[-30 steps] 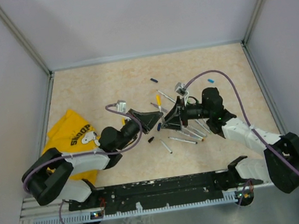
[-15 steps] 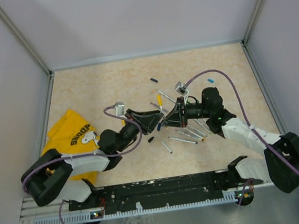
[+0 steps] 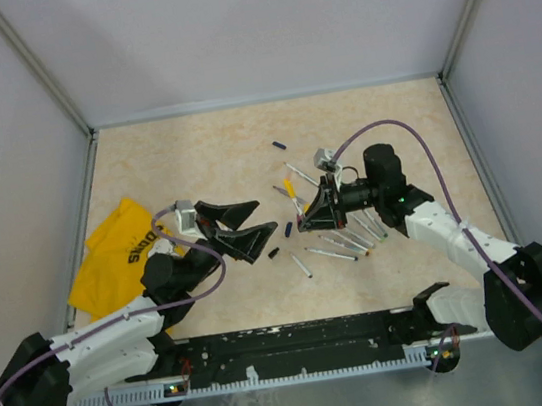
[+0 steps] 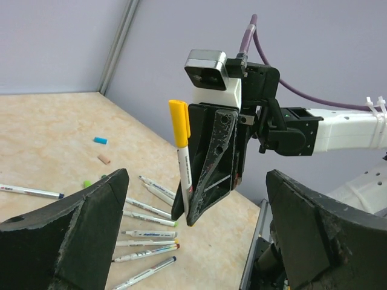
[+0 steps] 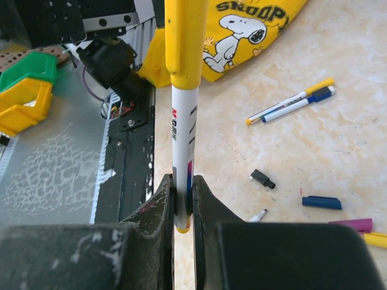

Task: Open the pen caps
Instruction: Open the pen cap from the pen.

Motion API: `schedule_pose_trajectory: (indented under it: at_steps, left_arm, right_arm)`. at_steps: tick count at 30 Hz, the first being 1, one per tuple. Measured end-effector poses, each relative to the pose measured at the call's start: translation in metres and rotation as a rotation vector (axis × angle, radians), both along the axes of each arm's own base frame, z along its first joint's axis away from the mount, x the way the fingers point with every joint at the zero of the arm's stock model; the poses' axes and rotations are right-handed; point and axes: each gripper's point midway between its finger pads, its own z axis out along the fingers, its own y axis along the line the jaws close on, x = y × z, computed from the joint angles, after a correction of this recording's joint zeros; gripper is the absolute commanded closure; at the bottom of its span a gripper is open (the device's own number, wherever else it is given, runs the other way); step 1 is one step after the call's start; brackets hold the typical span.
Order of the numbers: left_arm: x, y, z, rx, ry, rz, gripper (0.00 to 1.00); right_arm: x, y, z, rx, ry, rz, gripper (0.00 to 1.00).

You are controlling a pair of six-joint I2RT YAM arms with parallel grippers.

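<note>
The right tool [image 5: 183,187] is pinching the lower end of a white-barrelled pen [image 5: 181,133] between its pressed-together fingers, holding it above the desk [image 3: 193,153] with the yellow cap [image 5: 186,36] on its free end. The left tool [image 3: 253,218] is hovering near it, spread wide and gripping nothing. Other pens [image 4: 148,220] and loose caps [image 5: 321,202] are lying on the desk around the right tool, and a yellow cloth [image 3: 116,250] is lying at the left side.

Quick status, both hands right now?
Left hand: open, holding nothing.
Right hand: closed on a yellow-capped pen, cap on.
</note>
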Motion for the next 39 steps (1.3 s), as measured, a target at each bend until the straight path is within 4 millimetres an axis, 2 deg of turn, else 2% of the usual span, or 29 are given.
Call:
schedule_pose_trajectory:
  at_steps: [7, 15, 25, 39]
  left_arm:
    - [-0.004, 0.014, -0.01, 0.082, -0.031, -0.016, 0.0]
    - [0.004, 0.019, -0.031, 0.152, 0.005, -0.079, 0.0]
    - [-0.006, 0.017, -0.026, 0.13, -0.016, -0.173, 0.0]
    - [-0.014, 0.016, -0.02, 0.126, -0.056, -0.21, 0.01]
  right_arm:
    - [-0.012, -0.002, -0.006, -0.013, 0.003, 0.058, 1.0]
    - [-0.018, -0.003, -0.008, -0.009, 0.0, 0.092, 1.0]
    - [-0.022, -0.003, -0.006, 0.0, 0.0, 0.119, 1.0]
    - [-0.026, -0.003, -0.006, 0.009, 0.009, 0.144, 1.0]
